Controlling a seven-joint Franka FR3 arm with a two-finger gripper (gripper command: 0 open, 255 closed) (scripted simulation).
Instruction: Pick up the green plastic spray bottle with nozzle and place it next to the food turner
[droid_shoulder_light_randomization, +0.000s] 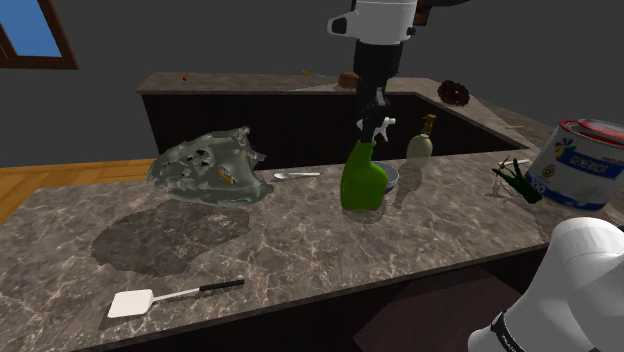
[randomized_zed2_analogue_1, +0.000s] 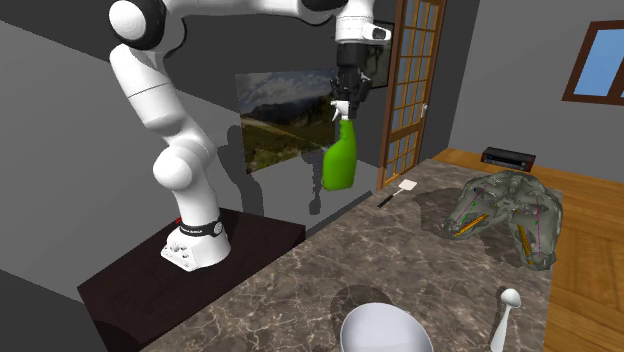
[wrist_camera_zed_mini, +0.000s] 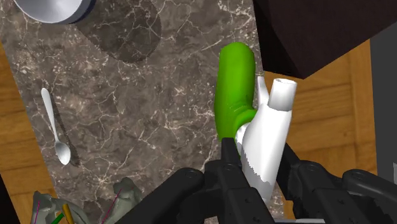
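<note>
The pick-up appears done. The green spray bottle (randomized_zed2_analogue_1: 340, 160) hangs straight below the gripper (randomized_zed2_analogue_1: 348, 97), and its base looks clear of the marble counter (droid_shoulder_light_randomization: 400, 260). The carry and the set-down seem to be what is left. The food turner (droid_shoulder_light_randomization: 170, 297), a white blade on a black handle, lies flat on the counter, far below the hand and well apart from it. It sits toward the shoulder view's left, near the counter's front edge. The bottle is nowhere near it yet, so the placing has not been done.

The hand is closed on the bottle's white spray head (wrist_camera_zed_mini: 270, 133). One black finger (wrist_camera_zed_mini: 226, 167) presses each flank of the head, so the fingers stand only as far apart as the head is wide. The green body reaches away from the hand beyond the fingertips, and the hand touches nothing else.

A grey bowl (wrist_camera_zed_mini: 51, 9) and a spoon (wrist_camera_zed_mini: 54, 127) rest on the counter beneath the hand, off to one side and well apart from the bottle. A crumpled grey-green bag (droid_shoulder_light_randomization: 210, 165) lies on the counter below the hand, on the same side as the turner. Judging from this, the carry will likely pass over or beside the bag, and the hand must then come down a long way before letting go.
</note>
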